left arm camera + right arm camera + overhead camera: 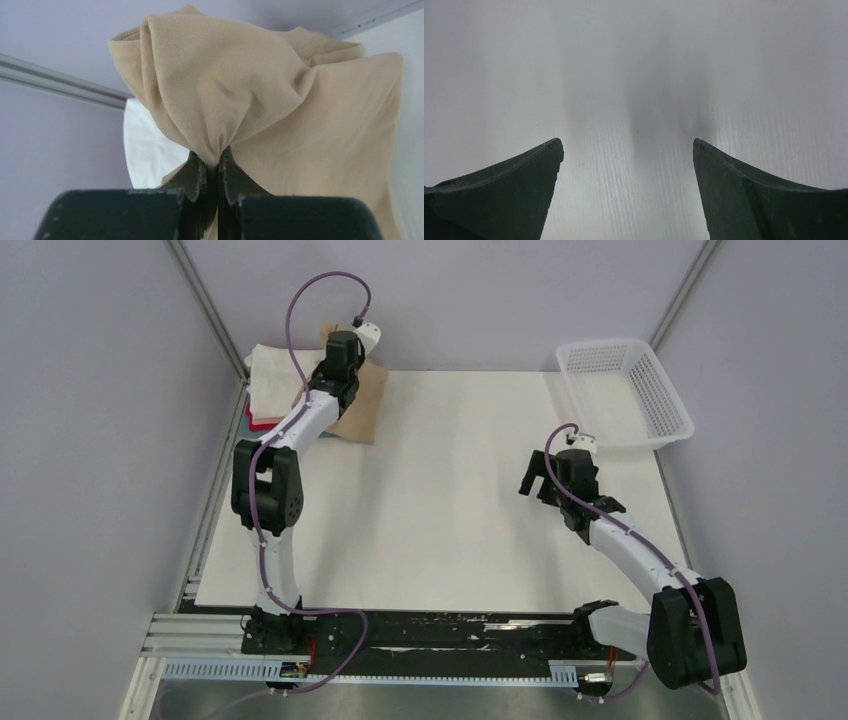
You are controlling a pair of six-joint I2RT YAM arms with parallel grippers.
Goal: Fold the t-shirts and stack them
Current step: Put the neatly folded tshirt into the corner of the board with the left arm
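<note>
Pinching a fold of the tan t-shirt, the left pincer is clamped tight, cloth bunched just beyond its tips; the right pincer hangs spread wide above the surface.

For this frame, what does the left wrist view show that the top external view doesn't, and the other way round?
Only the left wrist view: the left gripper shut on a bunched fold of the tan t-shirt, with the cloth creased around the pinch. Only the top external view: the right gripper over the table, the white basket at the far right corner, and the folded stack at the far left corner. Both: the tan t-shirt, at the table's far left.
</note>
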